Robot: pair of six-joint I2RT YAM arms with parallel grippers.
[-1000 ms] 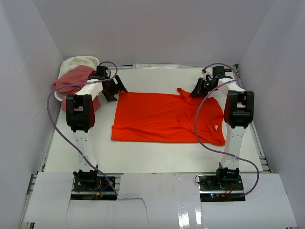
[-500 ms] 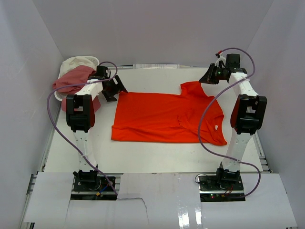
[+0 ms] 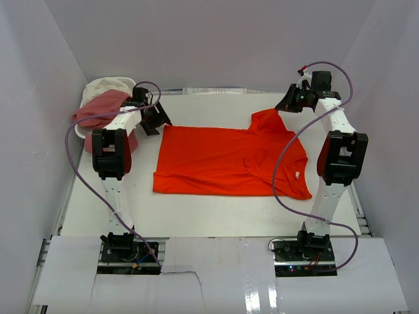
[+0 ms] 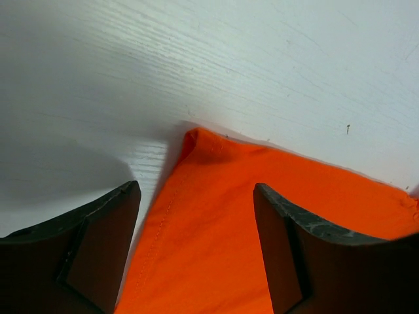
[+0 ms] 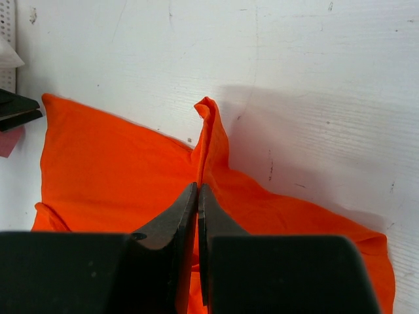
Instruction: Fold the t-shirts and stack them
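Lying across the white table [image 3: 216, 219], between pale walls [image 3: 196, 39], the orange shirt [image 3: 222, 160] is pinched at its far right by the closed right claw [image 5: 198, 190]. Its far left corner is straddled, ungripped, by the wide-open left claw [image 4: 196, 196].

No writing or label can be read anywhere
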